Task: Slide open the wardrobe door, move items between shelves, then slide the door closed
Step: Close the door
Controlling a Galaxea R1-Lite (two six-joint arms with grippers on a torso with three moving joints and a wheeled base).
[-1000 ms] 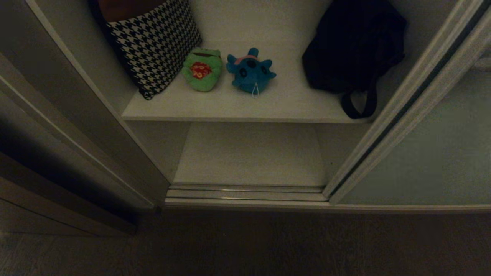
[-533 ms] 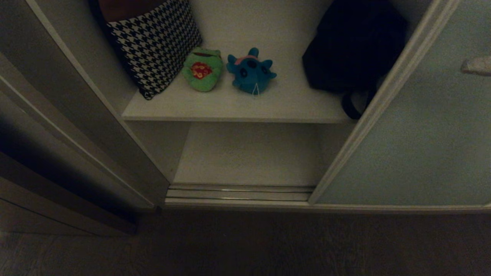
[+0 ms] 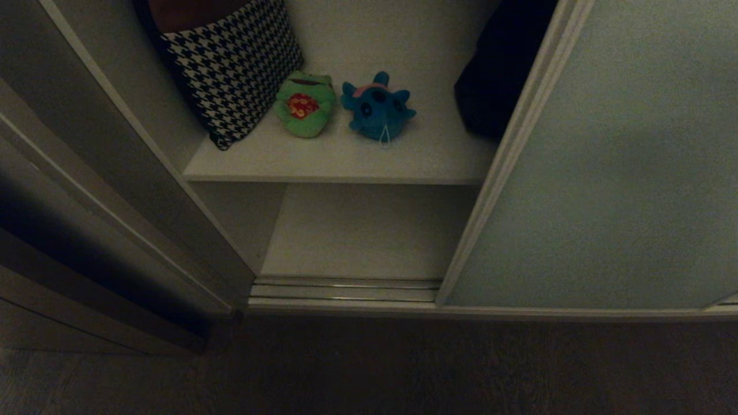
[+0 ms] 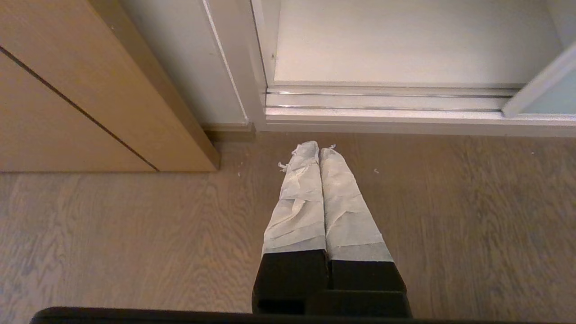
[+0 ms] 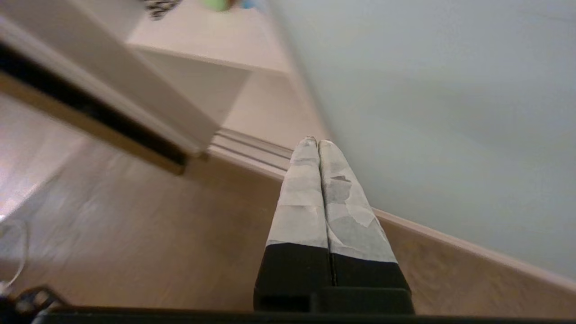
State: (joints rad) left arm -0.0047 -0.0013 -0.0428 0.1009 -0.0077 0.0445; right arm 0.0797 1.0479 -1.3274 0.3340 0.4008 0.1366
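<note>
Sliding wardrobe door (image 3: 611,161) now covers most of the black bag (image 3: 499,75).

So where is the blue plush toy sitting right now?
In the head view the blue plush toy lies on the upper shelf, just right of the green plush and left of the sliding wardrobe door.

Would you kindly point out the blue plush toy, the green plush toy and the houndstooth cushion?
blue plush toy (image 3: 376,108), head view, its face.
green plush toy (image 3: 304,106), head view, its red patch.
houndstooth cushion (image 3: 233,66), head view, its patterned front.
</note>
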